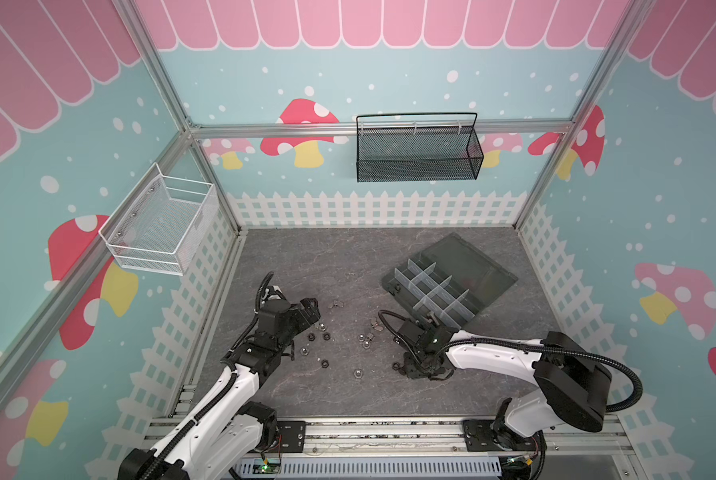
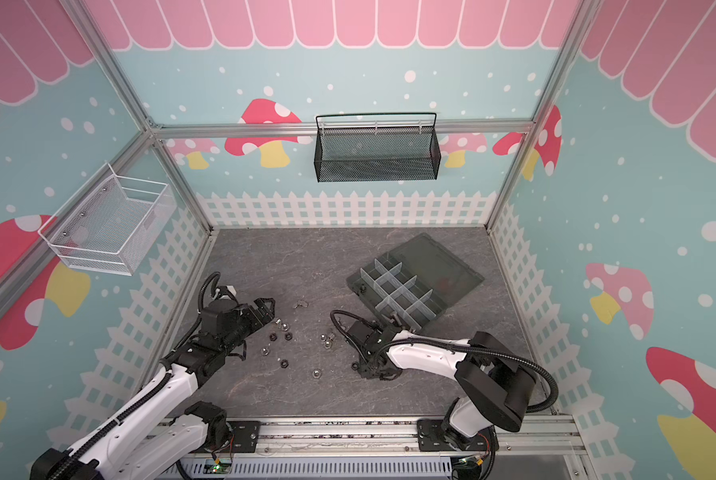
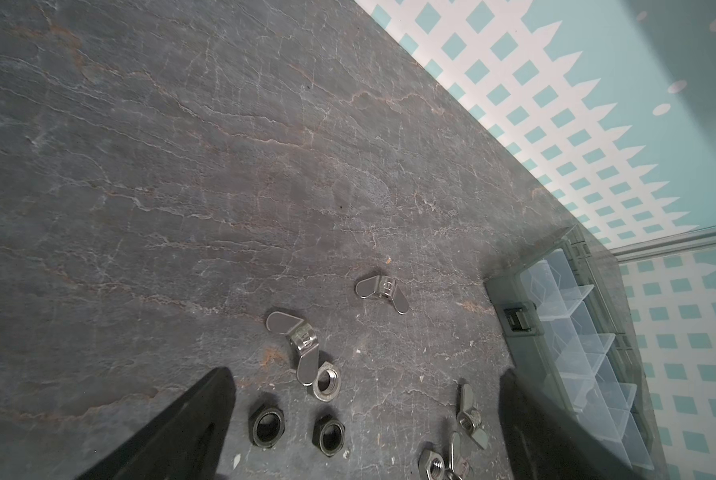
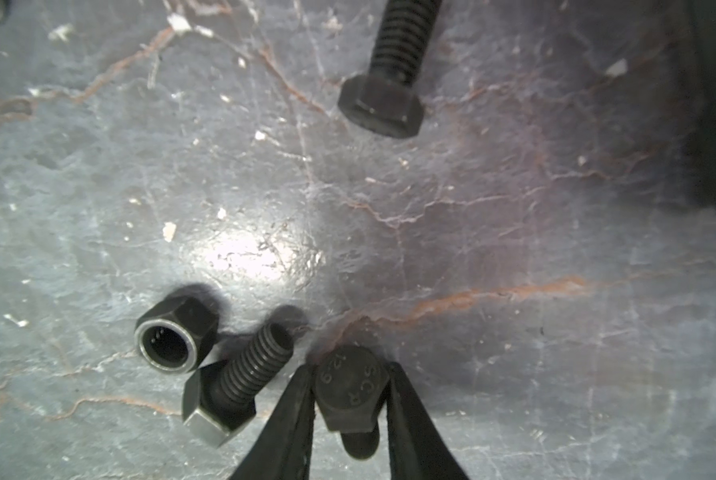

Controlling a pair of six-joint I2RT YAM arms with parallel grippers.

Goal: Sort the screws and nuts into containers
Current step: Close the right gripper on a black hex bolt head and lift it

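Observation:
In the right wrist view my right gripper point(image 4: 350, 369) is closing on the hexagonal head of a black screw point(image 4: 350, 388) that stands on the slate table. Its two black fingers are at opposite sides of the head. Two more black screws point(image 4: 233, 390) point(image 4: 391, 75) and a black nut point(image 4: 175, 336) lie close by. My left gripper point(image 3: 366, 372) hangs open and empty over two black nuts point(image 3: 268, 426) point(image 3: 329, 434) and a silver nut point(image 3: 328, 380). The grey organizer box point(image 1: 390, 279) with its divided containers lies open at the back right in both top views.
Silver wing nuts point(image 3: 302, 345) point(image 3: 383, 291) and more loose nuts point(image 1: 325, 363) are scattered between the arms. A black mesh basket point(image 1: 418, 162) hangs on the back wall. A white wire basket point(image 1: 160, 224) hangs on the left wall.

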